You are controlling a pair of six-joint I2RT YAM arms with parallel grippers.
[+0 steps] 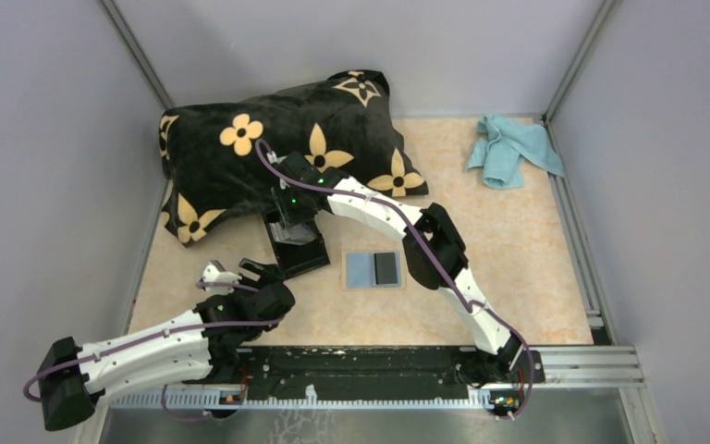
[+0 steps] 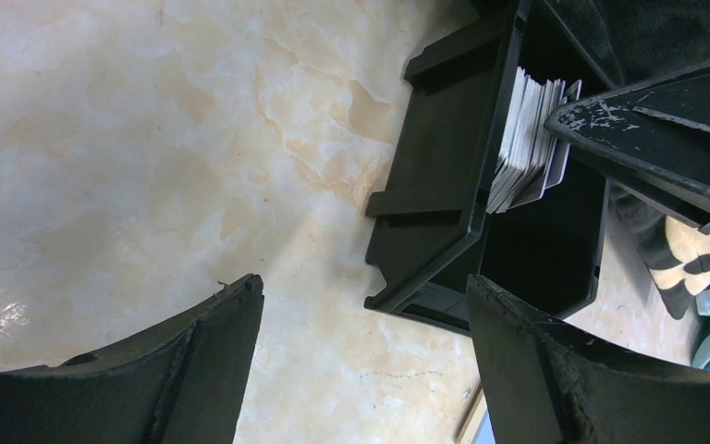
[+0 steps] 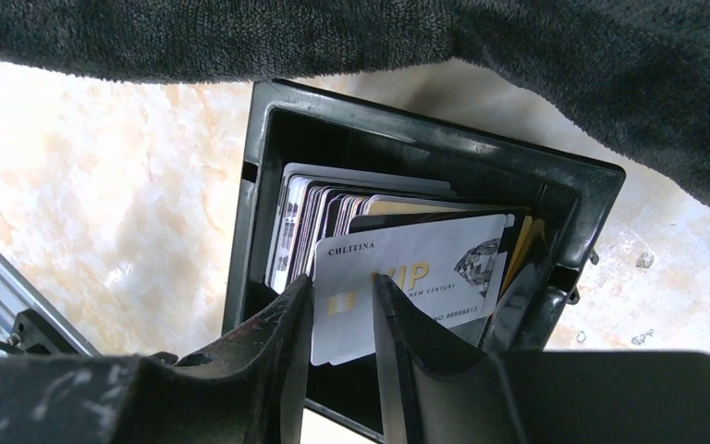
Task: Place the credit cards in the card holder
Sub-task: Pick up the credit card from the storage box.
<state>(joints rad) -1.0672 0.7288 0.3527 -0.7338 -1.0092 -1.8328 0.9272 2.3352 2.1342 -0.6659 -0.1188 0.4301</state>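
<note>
Black card holder (image 3: pixel 425 148) — cards (image 3: pixel 319 208) inside (white card (image 3: pixel 425 268) frontmost); right tool (image 3: pixel 342 282) narrow-gapped, grip unclear; left tool (image 2: pixel 362 282) wide, empty.

Likely lab: grey panel walls (image 1: pixel 37 139), aluminium rails (image 1: pixel 582 365).

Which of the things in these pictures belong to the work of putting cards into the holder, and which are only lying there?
Part of the job:
- the card holder
- the white card standing in it, at the right gripper

Only lying about:
- the black pillow with yellow flowers
- the light blue cloth
</note>
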